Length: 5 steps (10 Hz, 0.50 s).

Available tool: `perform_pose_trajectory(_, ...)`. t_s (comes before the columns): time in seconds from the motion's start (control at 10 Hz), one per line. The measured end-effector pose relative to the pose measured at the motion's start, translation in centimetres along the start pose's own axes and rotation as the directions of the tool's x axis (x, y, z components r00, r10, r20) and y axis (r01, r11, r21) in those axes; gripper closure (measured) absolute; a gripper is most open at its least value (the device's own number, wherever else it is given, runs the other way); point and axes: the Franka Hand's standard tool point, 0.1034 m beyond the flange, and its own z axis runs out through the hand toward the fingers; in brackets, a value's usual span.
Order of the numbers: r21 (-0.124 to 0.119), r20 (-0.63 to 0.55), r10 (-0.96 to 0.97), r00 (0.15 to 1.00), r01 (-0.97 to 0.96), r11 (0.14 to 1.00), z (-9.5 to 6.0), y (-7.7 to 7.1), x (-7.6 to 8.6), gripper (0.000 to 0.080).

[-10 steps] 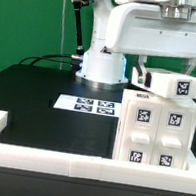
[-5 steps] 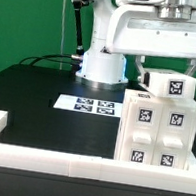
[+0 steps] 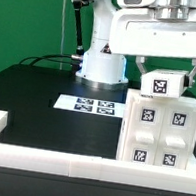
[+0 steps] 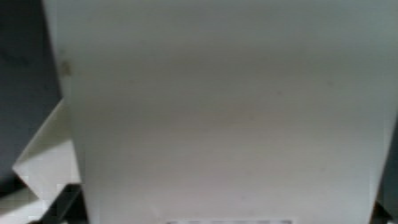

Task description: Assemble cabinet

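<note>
The cabinet body (image 3: 160,130), a tall white box with several square tags on its front, stands at the exterior view's right on the black table (image 3: 42,124). A smaller white block (image 3: 162,84) with one tag rests on top of it. My gripper (image 3: 167,71) comes down from above, with a finger on either side of the block, and is shut on it. In the wrist view the block's plain white face (image 4: 214,100) fills almost the whole picture and hides most of what lies below. Only dark finger edges, a bit of the table and a white edge of the cabinet body show at the side.
The marker board (image 3: 86,105) lies flat on the table in front of the arm's white base (image 3: 101,64). A low white rim (image 3: 37,158) edges the table at the front and the exterior view's left. Cables hang behind the base.
The gripper and the white block have turned in place over the cabinet body; the block's tag now sits nearer the middle of the body's top.
</note>
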Motion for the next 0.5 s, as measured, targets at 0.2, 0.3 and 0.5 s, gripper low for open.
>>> perform_pose_trajectory(0.2,0.002,0.0,0.142,0.99,-0.142,0.99,0.04,0.01,0.03,0.0256)
perform_pose_trajectory(0.3,0.004,-0.001,0.206,0.978,-0.206,0.978,0.05,0.0,0.07,0.0256)
perform_pose_trajectory(0.5,0.01,0.005,0.324,0.946,-0.324,0.946,0.02,-0.12,0.05,0.0256)
